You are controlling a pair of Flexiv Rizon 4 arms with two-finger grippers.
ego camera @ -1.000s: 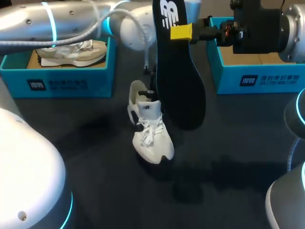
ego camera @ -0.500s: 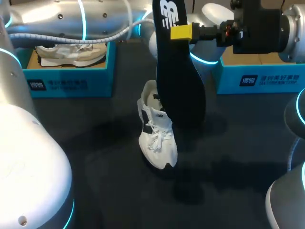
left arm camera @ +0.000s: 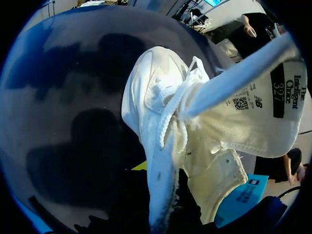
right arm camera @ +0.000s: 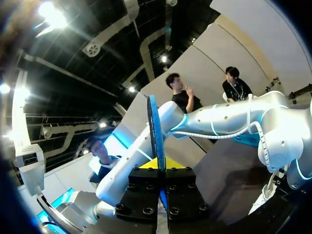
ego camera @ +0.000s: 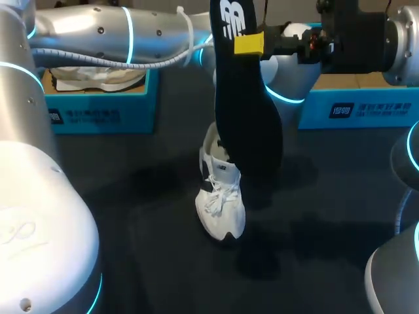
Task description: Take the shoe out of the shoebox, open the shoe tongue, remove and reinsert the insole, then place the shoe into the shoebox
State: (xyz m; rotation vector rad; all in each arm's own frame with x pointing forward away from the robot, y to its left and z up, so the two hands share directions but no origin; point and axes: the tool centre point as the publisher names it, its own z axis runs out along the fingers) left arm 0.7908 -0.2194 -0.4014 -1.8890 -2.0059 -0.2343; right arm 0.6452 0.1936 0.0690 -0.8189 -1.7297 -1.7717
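Plainly, your right gripper [ego camera: 252, 44] was pressed together on the heel end of the black insole [ego camera: 245, 111], which hung toe-down over the middle of the worktop [ego camera: 144, 248]. In the right wrist view the insole showed edge-on between the two fingers. Its toe hung near the open collar of the white shoe [ego camera: 221, 196], but whether the two touched could not be told.

The shoe stood on the worktop between the two boxes, toe pointing toward you. Your left arm reached in behind the insole, and the left gripper [left arm camera: 158, 200] looked to be pinching the shoe's side wall near the collar. One yellow tip showed just beside that wall. The tongue [left arm camera: 243, 122] was lifted up and away from the laces [left arm camera: 170, 112], so the mouth was open.

Judging by its look, the insole is light, thin foam that bends easily. Held at the heel alone, its toe could flex or swing, and it may buckle if it catches on the collar. The shoe seems light and soft-walled, so a hold on the collar should steady it, though the wall may give under a squeeze.

The shoebox [ego camera: 366, 110] at your right lay well apart from the shoe. The other box [ego camera: 98, 114] at your left held a second shoe [ego camera: 98, 77].
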